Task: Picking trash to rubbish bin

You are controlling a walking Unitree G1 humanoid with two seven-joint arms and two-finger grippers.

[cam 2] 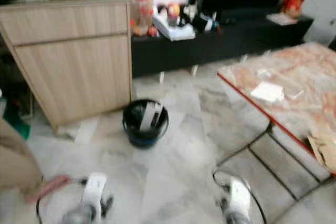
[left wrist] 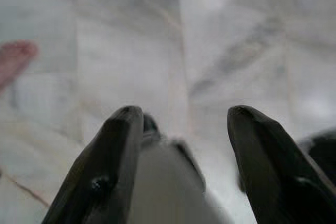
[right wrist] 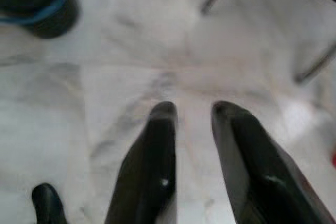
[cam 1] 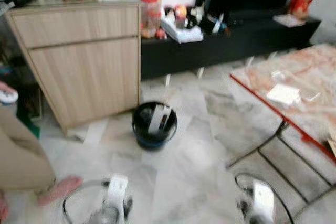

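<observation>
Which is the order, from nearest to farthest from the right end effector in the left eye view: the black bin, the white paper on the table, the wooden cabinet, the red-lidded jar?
From the right end effector, low on the right:
1. white paper, on the table, right.
2. black bin, on the floor, centre.
3. wooden cabinet, left of the bin.
4. red-lidded jar, behind, beside the cabinet.

G1 arms, blurry
silver-white forearms, black cable loops; left gripper and right gripper with long glossy black fingers

Glossy marble floor, matt wood-grain cabinet, black plastic bin, shiny marble-patterned tabletop, metal legs.
</observation>
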